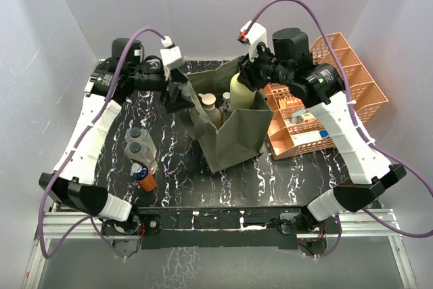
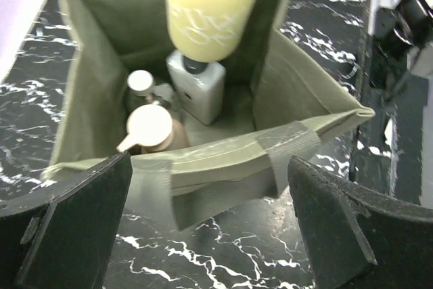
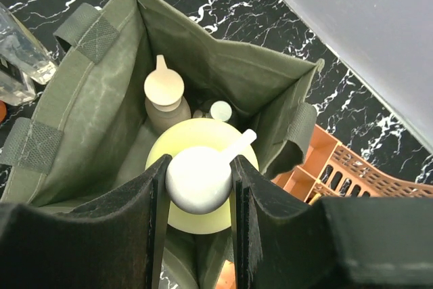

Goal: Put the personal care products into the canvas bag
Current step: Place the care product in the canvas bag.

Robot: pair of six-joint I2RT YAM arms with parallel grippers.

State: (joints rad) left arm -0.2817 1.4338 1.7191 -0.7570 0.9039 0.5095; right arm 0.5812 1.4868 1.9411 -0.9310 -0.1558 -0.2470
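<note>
The olive canvas bag (image 1: pixel 233 137) stands open in the middle of the table. My right gripper (image 3: pixel 198 181) is shut on the white pump cap of a pale yellow bottle (image 3: pixel 177 221), which hangs upright in the bag's mouth (image 1: pixel 242 89). Inside the bag sit a tan bottle with a beige cap (image 3: pixel 164 96), a white bottle (image 2: pixel 199 86) and a small capped bottle (image 3: pixel 220 111). My left gripper (image 2: pixel 210 214) is open, just outside the bag's left rim (image 2: pixel 223 160), holding nothing. Two clear bottles (image 1: pixel 141 143) and an orange bottle (image 1: pixel 144 177) stand left of the bag.
An orange lattice tray organizer (image 1: pixel 338 93) with small items stands right of the bag, its corner close to the bag's wall (image 3: pixel 325 167). White walls close in the table on three sides.
</note>
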